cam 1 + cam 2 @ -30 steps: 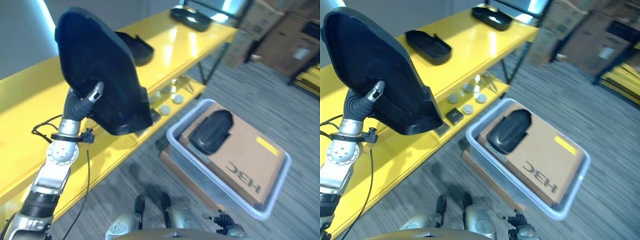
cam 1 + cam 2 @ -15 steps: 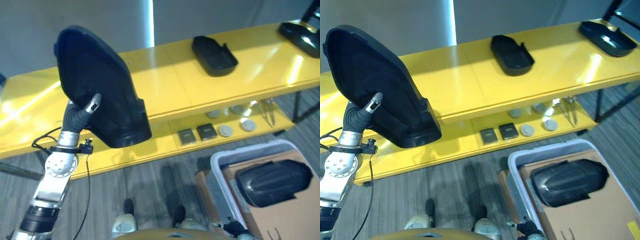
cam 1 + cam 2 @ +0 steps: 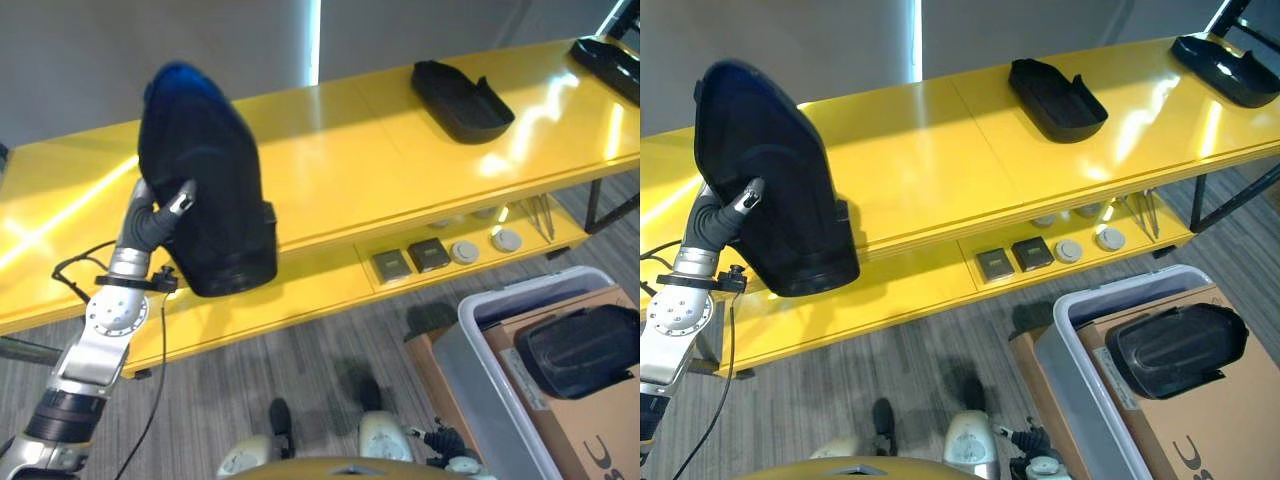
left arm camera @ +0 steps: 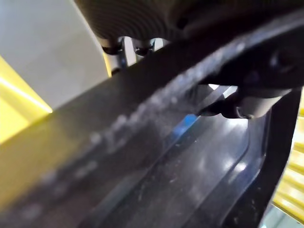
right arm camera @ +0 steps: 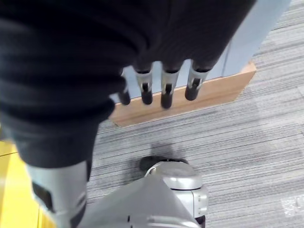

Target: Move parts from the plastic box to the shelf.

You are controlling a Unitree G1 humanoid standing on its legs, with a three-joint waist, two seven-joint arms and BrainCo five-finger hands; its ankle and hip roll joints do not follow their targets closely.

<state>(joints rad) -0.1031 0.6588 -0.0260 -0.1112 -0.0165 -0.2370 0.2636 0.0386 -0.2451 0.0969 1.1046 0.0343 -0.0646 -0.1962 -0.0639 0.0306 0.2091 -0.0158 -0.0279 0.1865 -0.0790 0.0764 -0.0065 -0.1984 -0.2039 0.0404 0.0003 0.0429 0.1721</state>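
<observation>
My left hand (image 3: 178, 200) is raised at the left and is shut on a large black moulded part (image 3: 205, 190), its thumb hooked over the rim. The part hangs upright in front of the yellow shelf (image 3: 350, 170), over its left stretch. In the left wrist view the part's rim (image 4: 142, 109) crosses close in front. A clear plastic box (image 3: 480, 370) stands on the floor at the lower right. It holds a cardboard box with another black part (image 3: 585, 350) on top. My right hand (image 5: 167, 80) hangs beside the plastic box, fingers relaxed and holding nothing.
A black tray-like part (image 3: 462, 88) lies on the shelf top to the right, and a second one (image 3: 610, 55) at the far right end. The lower shelf board carries small dark squares (image 3: 410, 260) and round discs (image 3: 485, 245). Grey carpet lies between me and the shelf.
The camera has swung further toward the shelf, pushing the plastic box to the right edge. The held part has turned more upright and stands closer over the shelf top.
</observation>
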